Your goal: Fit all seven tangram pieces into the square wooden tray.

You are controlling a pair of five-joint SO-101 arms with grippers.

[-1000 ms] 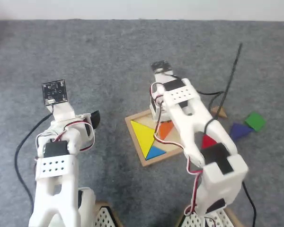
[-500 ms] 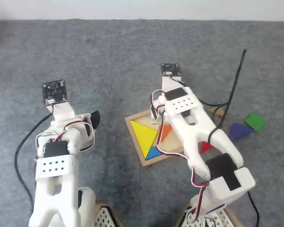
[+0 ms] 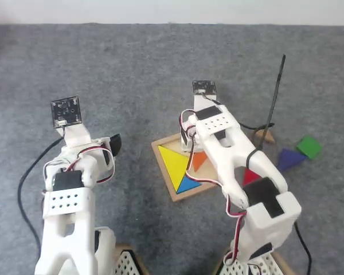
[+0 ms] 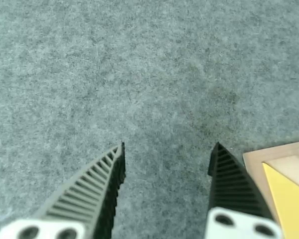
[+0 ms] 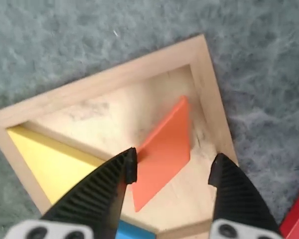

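Tray [image 5: 211, 99] holds three pieces: yellow [image 3: 175, 160], orange [image 5: 164, 144], blue [image 3: 187, 184]. Red [image 3: 251, 175], purple [image 3: 289, 158] and green [image 3: 309, 146] lie outside. Right gripper [image 5: 175, 153] gapes over orange, gripping nothing. Left gripper [image 4: 169, 145] gapes over carpet [image 4: 139, 59].

Orange piece [image 5: 162, 149]; yellow piece [image 5: 55, 159]; blue piece [image 3: 187, 184]; pale wood tray [image 5: 114, 74]; grey carpet [image 4: 139, 74].
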